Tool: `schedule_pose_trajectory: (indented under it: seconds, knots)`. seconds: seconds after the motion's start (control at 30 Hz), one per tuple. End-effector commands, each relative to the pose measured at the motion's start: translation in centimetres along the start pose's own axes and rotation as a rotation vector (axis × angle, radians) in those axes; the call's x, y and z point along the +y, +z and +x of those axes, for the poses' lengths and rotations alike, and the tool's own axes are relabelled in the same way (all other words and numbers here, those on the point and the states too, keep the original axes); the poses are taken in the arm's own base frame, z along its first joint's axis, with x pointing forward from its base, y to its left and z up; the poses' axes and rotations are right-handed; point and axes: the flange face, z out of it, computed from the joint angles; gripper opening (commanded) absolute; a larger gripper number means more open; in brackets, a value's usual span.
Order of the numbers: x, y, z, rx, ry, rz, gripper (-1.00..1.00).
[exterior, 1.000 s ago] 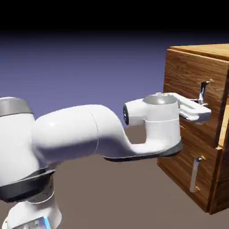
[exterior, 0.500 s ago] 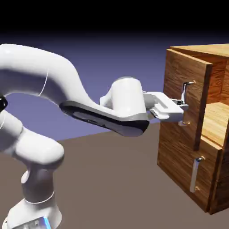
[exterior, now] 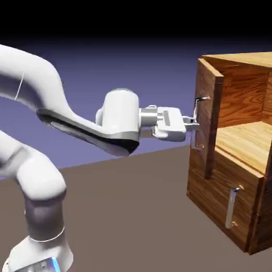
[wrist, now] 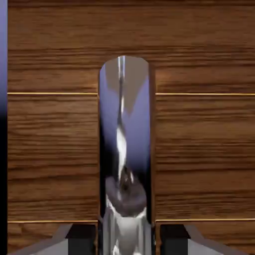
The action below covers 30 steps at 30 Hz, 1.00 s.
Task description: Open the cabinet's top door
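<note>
While your end effector (exterior: 194, 126) stays clamped shut around the silver bar handle (wrist: 123, 149), the top door (exterior: 206, 125) stands swung well open from the cabinet (exterior: 234, 175).

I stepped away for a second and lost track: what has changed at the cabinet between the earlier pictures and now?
The tall upper wood-grain door has swung from nearly shut to wide open, baring the cabinet's inner shelf. The white two-finger gripper, jaws closed on the door's long silver bar handle, drew back toward the exterior view's left, and the arm's elbow rose. The orange-brown wooden cabinet and its shorter lower panel stayed put.
</note>
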Motion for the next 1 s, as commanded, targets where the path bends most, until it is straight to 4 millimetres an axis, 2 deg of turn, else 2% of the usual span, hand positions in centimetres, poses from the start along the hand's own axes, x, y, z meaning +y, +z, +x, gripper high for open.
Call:
schedule_pose_trajectory:
  seconds: [0.0, 0.57, 0.97]
  knots:
    - [0.2, -0.6, 0.2, -0.013, 0.0, 0.013, -1.0]
    - [4.6, -9.4, 4.6, -0.237, 0.0, 0.237, -1.0]
    - [10.4, -15.5, 10.4, -0.448, 0.0, 0.449, -1.0]
